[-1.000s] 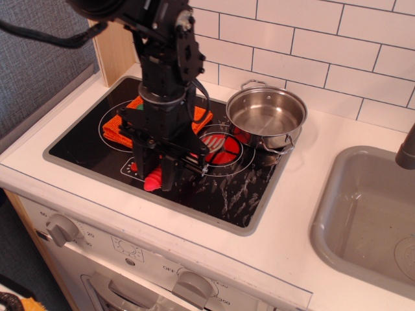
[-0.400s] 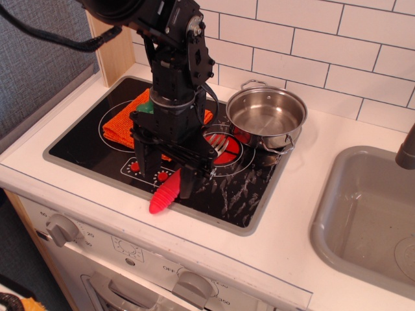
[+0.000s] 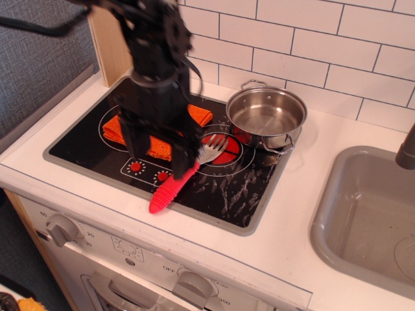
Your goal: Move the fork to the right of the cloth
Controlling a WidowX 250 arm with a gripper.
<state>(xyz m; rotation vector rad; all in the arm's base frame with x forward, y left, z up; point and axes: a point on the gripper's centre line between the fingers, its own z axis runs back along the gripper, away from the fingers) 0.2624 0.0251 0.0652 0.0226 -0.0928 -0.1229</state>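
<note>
Arm upright over the cloth point(image 3: 157, 148), gripper point(image 3: 162, 152) (blurred, opening indiscernible) beside the lying fork point(image 3: 183, 175).

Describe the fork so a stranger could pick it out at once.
On the black stovetop, look at the front edge, right of the orange cloth and left of the steel pot. The fork lies diagonally there: the only thing with a ribbed red handle and silver tines.

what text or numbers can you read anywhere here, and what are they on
"OFF": beside the right grey knob on the white oven front panel.
"350": right of that same knob.
Markings around the left grey knob: too small to read.
Red symbols on the black glass stovetop: icons, no text.
</note>
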